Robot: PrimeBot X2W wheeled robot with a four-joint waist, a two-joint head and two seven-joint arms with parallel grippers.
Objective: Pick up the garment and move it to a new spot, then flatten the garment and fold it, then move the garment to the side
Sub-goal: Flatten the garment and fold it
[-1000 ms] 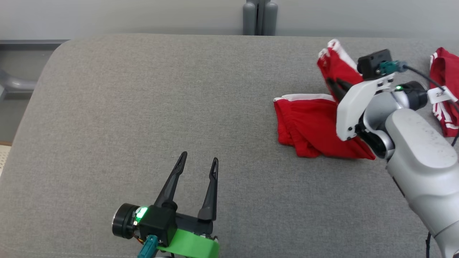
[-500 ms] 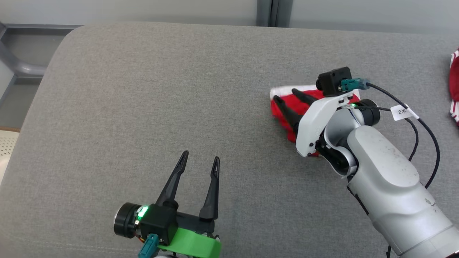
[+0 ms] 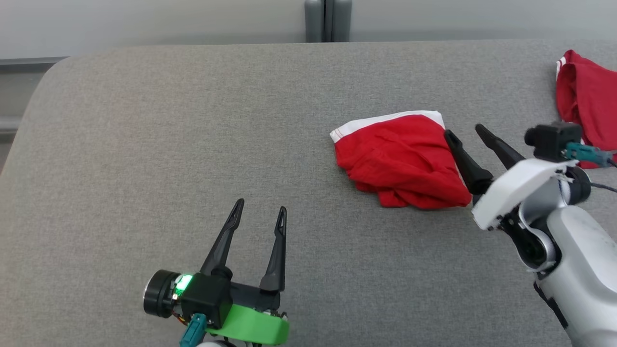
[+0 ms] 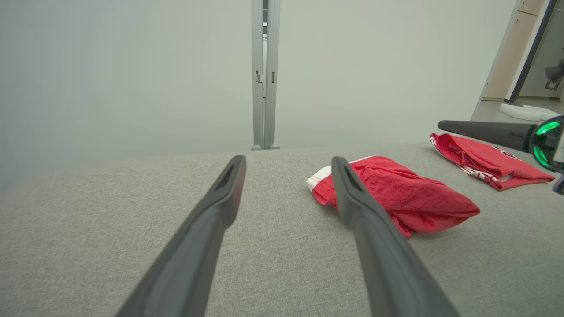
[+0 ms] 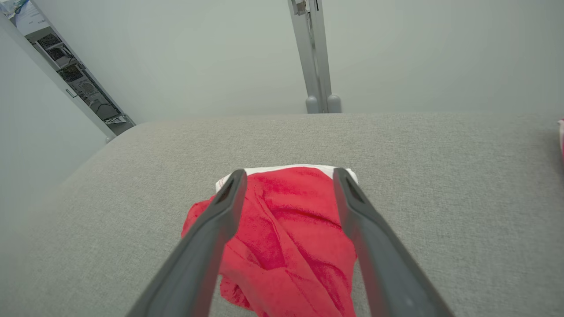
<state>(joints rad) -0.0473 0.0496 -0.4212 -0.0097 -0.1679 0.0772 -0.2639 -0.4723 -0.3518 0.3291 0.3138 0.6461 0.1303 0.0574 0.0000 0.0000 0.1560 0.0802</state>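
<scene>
A crumpled red garment [image 3: 402,164] with a white waistband lies on the grey table [image 3: 193,144], right of centre; it also appears as the red garment [image 4: 396,193] and red garment [image 5: 286,237] in the wrist views. My right gripper [image 3: 465,131] is open just to its right, fingers raised and holding nothing; in the right wrist view that gripper [image 5: 286,176] frames the cloth from above. At the lower left my left gripper [image 3: 260,207] is open and empty, well clear of the garment.
A second red garment [image 3: 585,96] with white stripes lies at the table's far right edge, also seen as the second garment [image 4: 484,160]. A grey post [image 3: 328,21] stands behind the table's far edge. A pale wall runs behind.
The right gripper has let go of the garment and drawn back to its right; the cloth now lies loose on the table. The head camera has shifted. The left gripper kept still.
</scene>
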